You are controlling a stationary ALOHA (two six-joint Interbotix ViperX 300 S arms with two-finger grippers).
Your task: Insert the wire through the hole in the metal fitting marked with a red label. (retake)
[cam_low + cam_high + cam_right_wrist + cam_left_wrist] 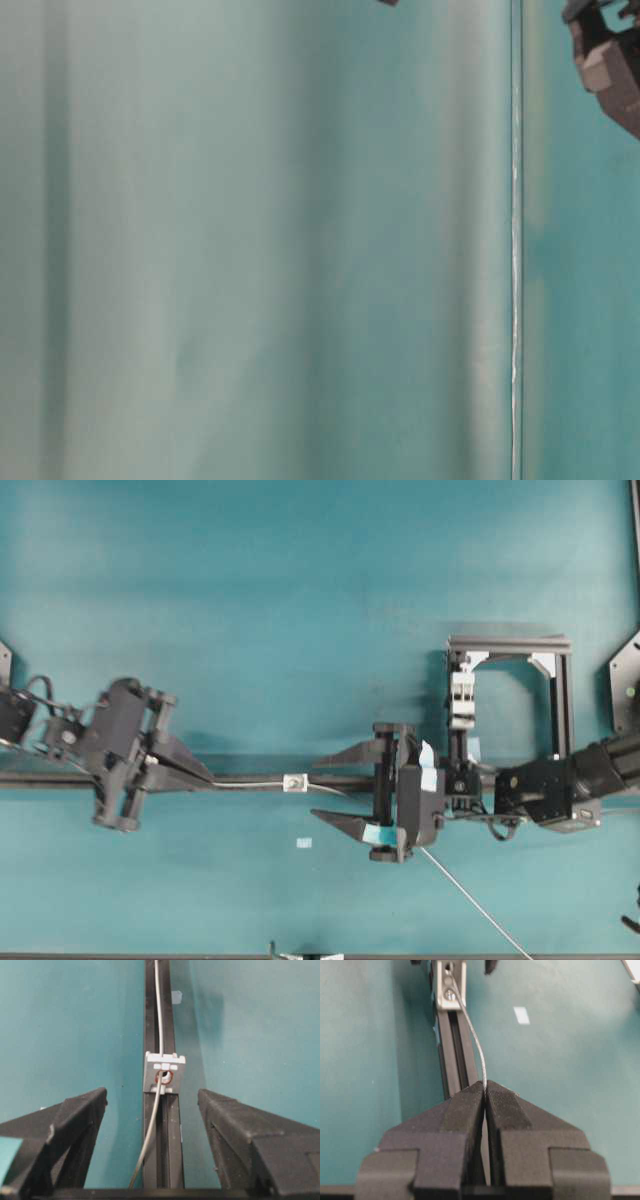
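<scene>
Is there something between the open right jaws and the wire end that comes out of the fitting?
Nothing visible. The wire already passes through the fitting and lies on the black rail, in the free gap of the right gripper.

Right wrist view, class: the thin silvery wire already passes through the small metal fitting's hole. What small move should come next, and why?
Probably close the right gripper on the thin silvery wire where it emerges from the red-ringed hole of the small squarish metal fitting. Its jaws stand wide open either side of that free end, while the left gripper pinches the wire behind the fitting.
</scene>
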